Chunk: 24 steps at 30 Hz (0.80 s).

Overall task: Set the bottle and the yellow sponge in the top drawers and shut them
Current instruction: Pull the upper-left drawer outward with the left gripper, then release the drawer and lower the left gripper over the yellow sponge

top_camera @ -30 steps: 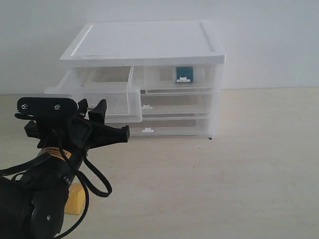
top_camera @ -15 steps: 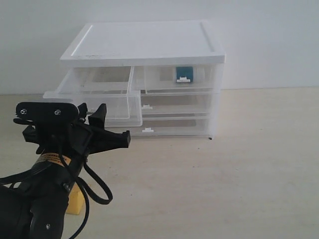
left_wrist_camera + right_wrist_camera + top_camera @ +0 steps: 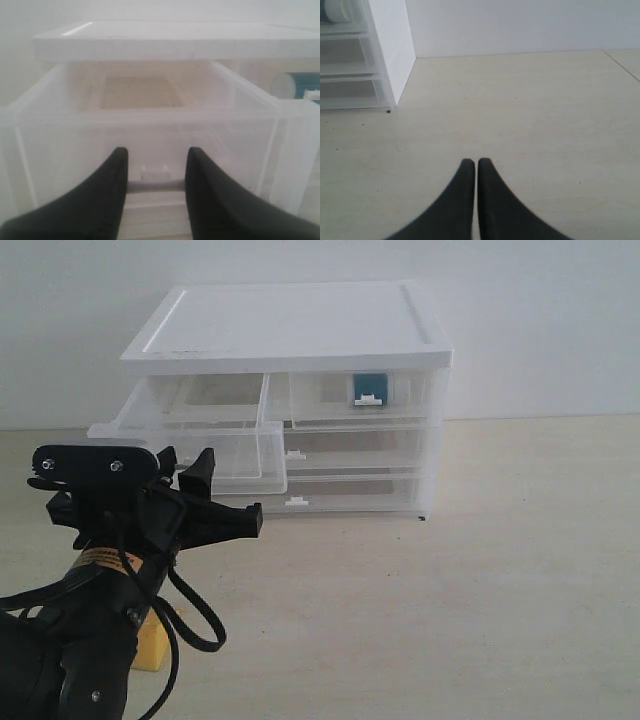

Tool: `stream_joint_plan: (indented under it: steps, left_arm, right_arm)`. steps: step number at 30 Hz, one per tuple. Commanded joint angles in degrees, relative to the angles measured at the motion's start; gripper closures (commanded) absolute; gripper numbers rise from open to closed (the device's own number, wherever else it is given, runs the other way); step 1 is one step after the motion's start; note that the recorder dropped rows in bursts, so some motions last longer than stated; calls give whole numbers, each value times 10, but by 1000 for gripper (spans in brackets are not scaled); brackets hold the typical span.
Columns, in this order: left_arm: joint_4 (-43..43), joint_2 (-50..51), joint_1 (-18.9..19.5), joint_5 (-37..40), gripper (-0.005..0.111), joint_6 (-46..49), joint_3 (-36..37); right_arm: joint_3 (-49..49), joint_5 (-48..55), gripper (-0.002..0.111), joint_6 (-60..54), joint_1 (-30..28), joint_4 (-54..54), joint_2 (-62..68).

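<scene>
Two top drawers (image 3: 232, 448), one open, one bottle (image 3: 370, 387), one yellow sponge (image 3: 152, 642)

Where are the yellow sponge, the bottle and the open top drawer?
yellow sponge (image 3: 150, 650), exterior view, its front face.
bottle (image 3: 371, 384), exterior view, its teal label.
open top drawer (image 3: 235, 445), exterior view, its front wall.
</scene>
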Motion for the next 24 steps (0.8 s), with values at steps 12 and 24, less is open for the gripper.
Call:
stream_joint_plan:
  steps: [12,24]
  left_arm:
    - [-7,-4,-7,41,42,5,3]
    - [-26,-56,-7,151,27,5,25]
  right_arm:
    - [2,-4,108,0,-1,0,-4]
    - [2,-4,108,0,-1,0,-4]
